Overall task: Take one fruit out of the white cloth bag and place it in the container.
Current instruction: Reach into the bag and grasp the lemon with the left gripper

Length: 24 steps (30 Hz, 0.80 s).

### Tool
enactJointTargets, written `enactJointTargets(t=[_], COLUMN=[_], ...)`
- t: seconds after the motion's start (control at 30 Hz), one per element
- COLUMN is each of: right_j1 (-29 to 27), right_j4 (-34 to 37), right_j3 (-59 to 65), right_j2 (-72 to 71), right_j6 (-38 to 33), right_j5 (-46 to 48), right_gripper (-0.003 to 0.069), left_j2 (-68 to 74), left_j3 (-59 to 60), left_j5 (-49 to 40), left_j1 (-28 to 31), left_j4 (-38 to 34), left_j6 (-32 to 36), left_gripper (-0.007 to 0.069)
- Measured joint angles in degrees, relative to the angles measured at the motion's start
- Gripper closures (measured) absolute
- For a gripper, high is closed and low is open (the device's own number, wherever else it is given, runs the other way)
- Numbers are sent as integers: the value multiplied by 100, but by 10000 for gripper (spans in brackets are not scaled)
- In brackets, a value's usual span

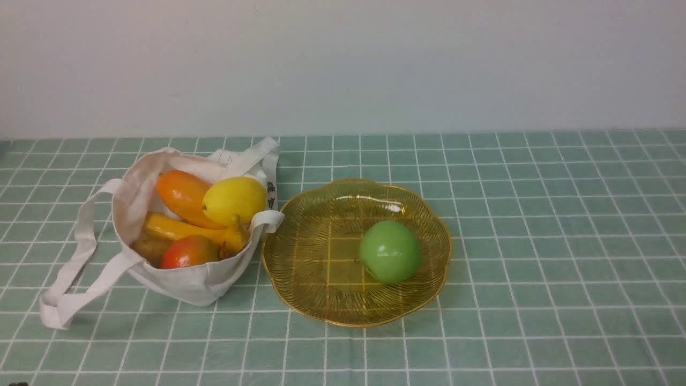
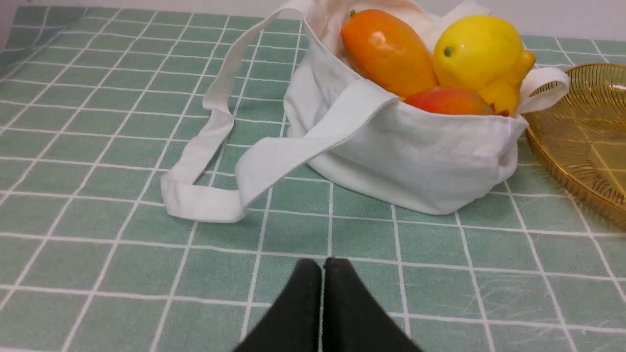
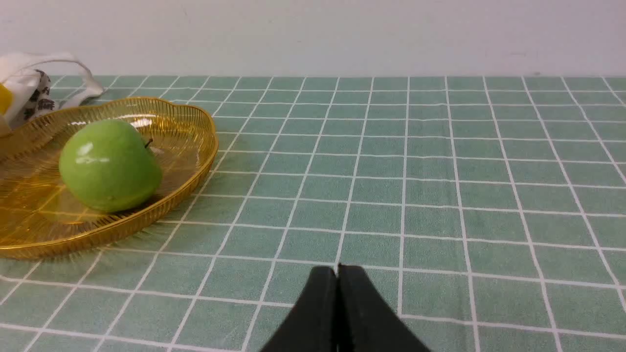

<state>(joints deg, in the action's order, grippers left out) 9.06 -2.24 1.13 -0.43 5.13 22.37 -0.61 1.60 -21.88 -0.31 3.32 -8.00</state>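
The yellow lemon (image 1: 235, 200) (image 2: 477, 51) rests on top of the other fruit in the white cloth bag (image 1: 187, 281) (image 2: 420, 156) at the left of the table. Right beside the bag stands the amber ribbed dish (image 1: 316, 300) (image 2: 582, 146) (image 3: 190, 146). My left gripper (image 2: 322, 264) is shut and empty, low over the cloth in front of the bag. My right gripper (image 3: 337, 270) is shut and empty too, to the right of the dish. Neither gripper shows in the front view.
A green apple (image 1: 389, 251) (image 3: 110, 165) lies in the dish. The bag also holds an orange mango-like fruit (image 1: 185, 197) (image 2: 386, 51), a red-orange fruit (image 1: 190, 251) and a banana (image 1: 185, 229). A long strap (image 1: 69, 273) (image 2: 215, 161) trails onto the green checked cloth.
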Motion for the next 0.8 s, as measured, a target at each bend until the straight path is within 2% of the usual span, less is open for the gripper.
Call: enactJointTargets(t=[0.6, 0.7, 0.8], right_j1=[0, 0, 0], right_j4=[0, 0, 0], right_j3=[0, 0, 0], right_j2=[0, 0, 0], right_j6=[0, 0, 0], right_j5=[0, 0, 0], right_gripper=[674, 674, 674], left_j2=[0, 0, 0], left_j3=[0, 0, 0], left_j5=[0, 0, -11], left_j1=[0, 0, 0], left_j4=[5, 147, 604], left_j6=[0, 6, 6], left_gripper=[632, 632, 632])
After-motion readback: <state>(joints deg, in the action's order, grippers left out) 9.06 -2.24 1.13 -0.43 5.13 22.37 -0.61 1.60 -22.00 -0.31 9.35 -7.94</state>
